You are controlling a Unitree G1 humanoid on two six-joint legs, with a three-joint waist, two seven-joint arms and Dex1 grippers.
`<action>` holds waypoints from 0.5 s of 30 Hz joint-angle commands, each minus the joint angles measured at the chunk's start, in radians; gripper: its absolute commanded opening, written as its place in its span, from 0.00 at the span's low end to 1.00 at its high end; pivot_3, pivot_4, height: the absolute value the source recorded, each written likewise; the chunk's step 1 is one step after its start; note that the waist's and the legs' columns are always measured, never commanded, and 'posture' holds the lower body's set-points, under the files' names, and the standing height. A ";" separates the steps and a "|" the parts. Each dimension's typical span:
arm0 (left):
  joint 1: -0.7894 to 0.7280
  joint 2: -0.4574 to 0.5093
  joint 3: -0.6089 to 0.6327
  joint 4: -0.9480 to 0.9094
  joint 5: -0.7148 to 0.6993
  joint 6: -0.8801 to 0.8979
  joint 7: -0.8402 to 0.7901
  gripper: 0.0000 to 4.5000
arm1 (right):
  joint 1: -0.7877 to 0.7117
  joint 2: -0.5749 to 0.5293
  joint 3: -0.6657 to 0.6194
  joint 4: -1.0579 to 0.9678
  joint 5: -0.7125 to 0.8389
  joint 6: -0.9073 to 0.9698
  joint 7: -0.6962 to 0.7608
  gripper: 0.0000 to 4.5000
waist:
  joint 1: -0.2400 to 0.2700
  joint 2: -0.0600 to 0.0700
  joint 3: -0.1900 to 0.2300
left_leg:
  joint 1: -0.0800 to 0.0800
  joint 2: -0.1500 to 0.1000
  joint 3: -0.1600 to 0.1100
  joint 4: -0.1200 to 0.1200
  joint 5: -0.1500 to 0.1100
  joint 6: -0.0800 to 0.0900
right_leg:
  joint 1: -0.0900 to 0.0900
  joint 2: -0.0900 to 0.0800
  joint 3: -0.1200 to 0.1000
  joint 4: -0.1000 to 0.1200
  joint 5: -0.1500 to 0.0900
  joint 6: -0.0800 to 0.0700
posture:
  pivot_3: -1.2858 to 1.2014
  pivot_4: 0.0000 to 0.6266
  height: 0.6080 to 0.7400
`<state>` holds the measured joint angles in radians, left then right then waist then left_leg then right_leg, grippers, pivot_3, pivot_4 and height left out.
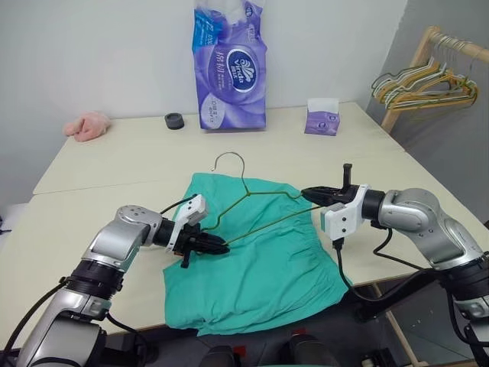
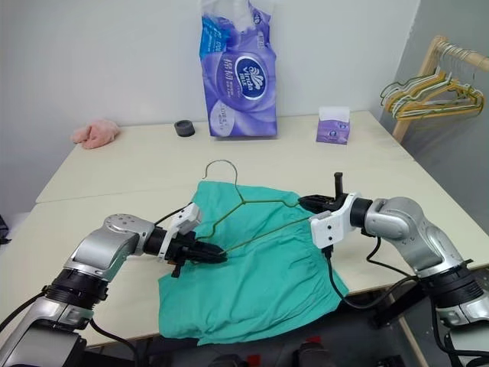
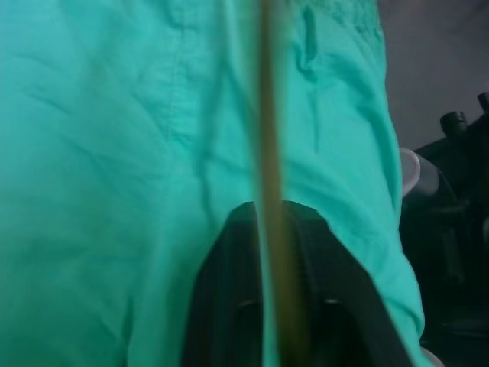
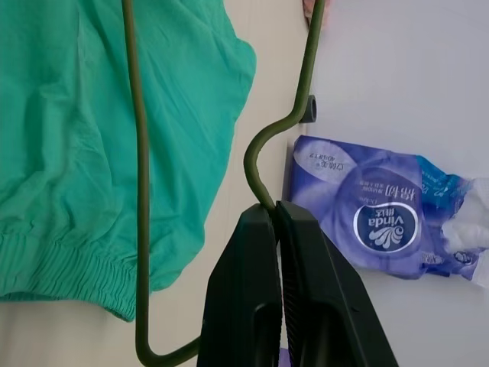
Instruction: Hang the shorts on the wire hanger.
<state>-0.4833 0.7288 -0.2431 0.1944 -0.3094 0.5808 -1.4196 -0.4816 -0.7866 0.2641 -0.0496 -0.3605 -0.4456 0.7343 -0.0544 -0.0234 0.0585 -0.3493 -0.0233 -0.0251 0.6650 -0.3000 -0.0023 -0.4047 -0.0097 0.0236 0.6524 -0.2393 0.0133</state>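
The teal-green shorts (image 1: 260, 267) lie flat in the middle of the table, their gathered waistband toward the right. The wire hanger (image 1: 267, 193) rests on top of them, its hook pointing to the far side. At the hanger's left corner, over the cloth, my left gripper (image 1: 219, 247) is shut on the wire; in the left wrist view the wire (image 3: 269, 138) runs between the fingers with the shorts (image 3: 114, 153) behind. My right gripper (image 1: 307, 194) is shut on the hanger's right shoulder bend, and the right wrist view shows the wire (image 4: 140, 191) pinched at the gripper's tip (image 4: 273, 210).
A tall purple tissue pack (image 1: 231, 69), a small purple tissue box (image 1: 322, 117), a black roll (image 1: 174, 121) and a pink cloth lump (image 1: 88, 125) sit along the far side of the table (image 1: 99, 199). A wooden rack with green and yellow hangers (image 1: 424, 82) stands at the right.
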 commanded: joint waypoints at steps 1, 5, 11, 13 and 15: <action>-0.004 -0.005 0.026 -0.049 -0.023 0.006 0.011 0.00 | 0.009 -0.012 -0.012 -0.071 0.053 0.010 0.050 0.00 | 0.000 0.000 0.000 | 0.000 0.000 0.000 0.000 0.000 0.000 | 0.000 0.000 0.000 0.000 0.000 0.000 | 0.49 0.05 1.00; 0.001 -0.008 0.028 -0.063 -0.020 0.010 0.031 0.00 | 0.042 -0.039 -0.012 -0.110 0.093 0.019 0.106 0.12 | 0.001 0.000 0.000 | 0.000 0.000 0.000 0.000 0.000 0.000 | 0.000 0.000 0.000 0.000 0.000 0.000 | 0.49 0.05 1.00; 0.001 -0.013 0.041 -0.081 -0.019 0.018 0.068 0.00 | 0.086 -0.069 -0.039 -0.204 0.167 0.138 0.200 0.55 | 0.001 0.000 0.000 | 0.000 0.000 0.000 0.000 0.000 0.000 | 0.000 0.000 0.000 0.001 0.000 0.000 | 0.48 0.04 1.00; 0.003 -0.015 0.052 -0.082 -0.017 0.008 0.089 0.00 | 0.117 -0.082 -0.065 -0.281 0.250 0.264 0.247 0.71 | 0.003 0.000 0.000 | 0.000 0.000 0.000 0.000 0.000 0.000 | 0.000 0.000 0.000 0.001 0.000 0.000 | 0.48 0.05 1.00; 0.001 -0.021 0.064 -0.087 -0.018 -0.003 0.110 0.00 | 0.139 -0.082 -0.107 -0.354 0.339 0.428 0.265 0.78 | 0.005 0.000 0.000 | 0.001 0.000 -0.001 0.000 0.000 0.000 | 0.000 0.000 0.000 0.002 0.000 0.000 | 0.48 0.05 1.00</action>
<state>-0.4648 0.7112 -0.2251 0.1425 -0.3129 0.5994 -1.3273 -0.3392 -0.8572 0.2210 -0.3249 -0.1055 -0.1406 0.9795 -0.0495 -0.0236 0.0585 -0.3487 -0.0233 -0.0257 0.6654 -0.3001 -0.0022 -0.4047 -0.0103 0.0232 0.6549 -0.2394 0.0134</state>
